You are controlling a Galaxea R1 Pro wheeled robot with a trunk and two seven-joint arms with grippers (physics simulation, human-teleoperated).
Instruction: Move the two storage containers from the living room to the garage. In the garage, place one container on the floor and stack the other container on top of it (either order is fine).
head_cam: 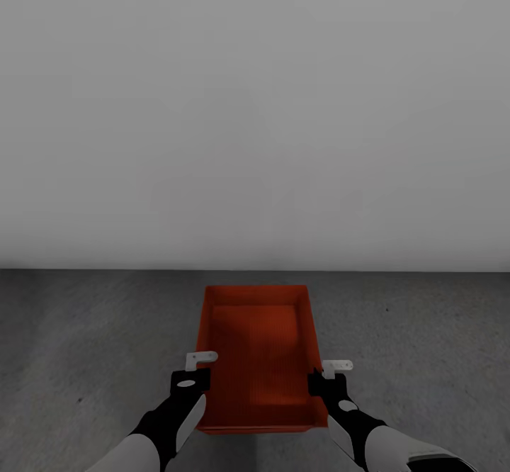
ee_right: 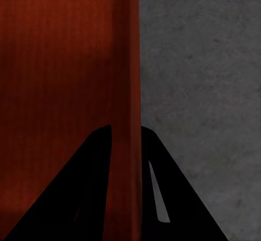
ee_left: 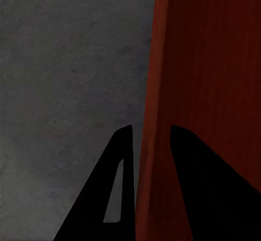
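Entry: one storage container (head_cam: 256, 358), red-orange, open-topped, between my two open grippers, over the floor (head_cam: 85, 330) and close before the wall (head_cam: 255, 103).

Hidden or unclear: I cannot tell whether the container's base touches the floor or sits above it. My forearms are cut off by the lower edge of the head view. The near wall of the container is partly masked by my wrists.

Left gripper (ee_left: 145, 143): arm reaching forward, jaws straddling the container's left side wall, one dark finger (ee_left: 109, 197) outside it and one inside, both apart from the thin wall. Open around the wall, not clamped.

Right gripper (ee_right: 126, 138): mirrored pose, jaws straddling the right side wall, one finger (ee_right: 163, 192) outside and one inside. Open around the wall likewise.

Surface: dark grey, rough, concrete-like floor, just outside each outer finger.

Room: plain white-grey wall ahead, meeting the floor just beyond the container's far end.
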